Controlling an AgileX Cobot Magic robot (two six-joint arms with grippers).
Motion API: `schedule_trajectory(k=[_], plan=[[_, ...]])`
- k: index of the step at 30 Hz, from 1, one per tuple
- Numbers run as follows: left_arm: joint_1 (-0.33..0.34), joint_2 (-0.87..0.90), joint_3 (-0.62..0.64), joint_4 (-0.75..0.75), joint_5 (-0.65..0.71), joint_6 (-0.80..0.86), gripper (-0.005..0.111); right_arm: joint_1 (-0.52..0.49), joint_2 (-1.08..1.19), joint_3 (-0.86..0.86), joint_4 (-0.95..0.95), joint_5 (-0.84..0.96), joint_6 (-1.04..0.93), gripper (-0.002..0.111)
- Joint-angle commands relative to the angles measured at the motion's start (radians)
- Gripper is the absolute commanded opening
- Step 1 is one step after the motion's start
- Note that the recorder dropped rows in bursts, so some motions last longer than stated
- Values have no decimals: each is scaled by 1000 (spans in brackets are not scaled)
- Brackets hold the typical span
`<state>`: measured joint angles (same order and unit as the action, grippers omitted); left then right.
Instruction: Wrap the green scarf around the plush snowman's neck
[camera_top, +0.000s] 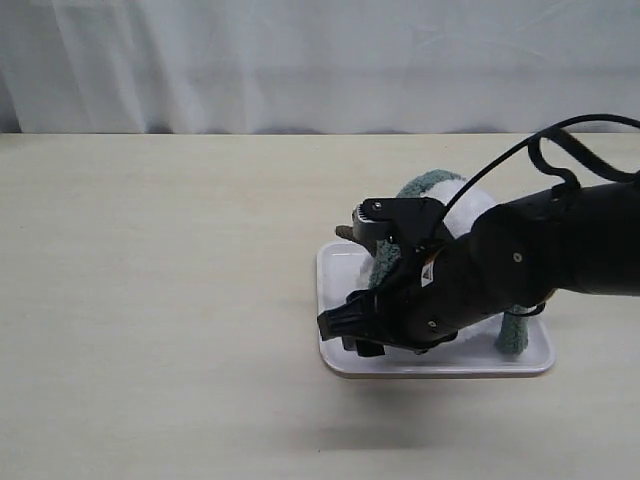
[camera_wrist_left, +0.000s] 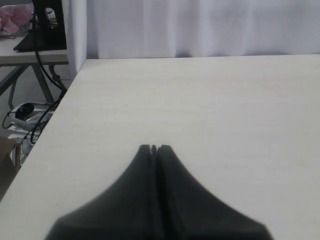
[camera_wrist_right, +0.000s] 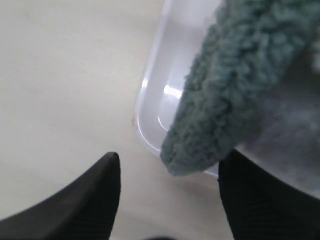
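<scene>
Right gripper (camera_wrist_right: 169, 161): jaws set wide, nothing held. One rounded end of the green scarf (camera_wrist_right: 235, 85) lies in the gap between the two black fingers (camera_wrist_right: 95, 200); whether it touches the finger beside it cannot be told.

In the exterior view the right gripper (camera_top: 350, 328) sits low at the near-left corner of a white tray (camera_top: 330, 268), with its arm reaching in from the right.

The scarf (camera_top: 385, 262) runs from that corner up the left side of the plush snowman (camera_top: 478, 205) and arches over the far side of it. The other end hangs at the near-right rim of the tray.

The snowman is on the tray, mostly hidden behind the arm; only white fluff and part of a brown twig arm show. Its neck is covered by the arm, so how the scarf sits there cannot be told.

The tray rests on a pale table (camera_top: 160, 300), right of centre.

Left gripper (camera_wrist_left: 154, 148): jaws pressed together, nothing between them, over bare table top. White curtain (camera_wrist_left: 200, 25) beyond the far edge.
</scene>
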<state>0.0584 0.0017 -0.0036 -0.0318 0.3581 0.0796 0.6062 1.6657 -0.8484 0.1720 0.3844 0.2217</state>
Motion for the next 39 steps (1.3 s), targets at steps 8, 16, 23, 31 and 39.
schedule_trajectory(k=[8, 16, 23, 31, 39], plan=[[-5, -2, 4, -3, -15, -2, 0, 2, 93, 6, 21, -102, 0, 56], [-5, -2, 4, -7, -24, -2, 0, 2, 97, 6, 21, -121, 0, 48], [-5, -2, 4, -7, -24, -2, 0, 2, 97, 6, 21, -69, -45, 8], [-5, -2, 4, -7, -24, -2, 0, 2, 15, 4, 21, 126, -109, 4], [-5, -2, 4, -7, -24, -2, 0, 2, -34, 23, -61, 286, -109, 4]])
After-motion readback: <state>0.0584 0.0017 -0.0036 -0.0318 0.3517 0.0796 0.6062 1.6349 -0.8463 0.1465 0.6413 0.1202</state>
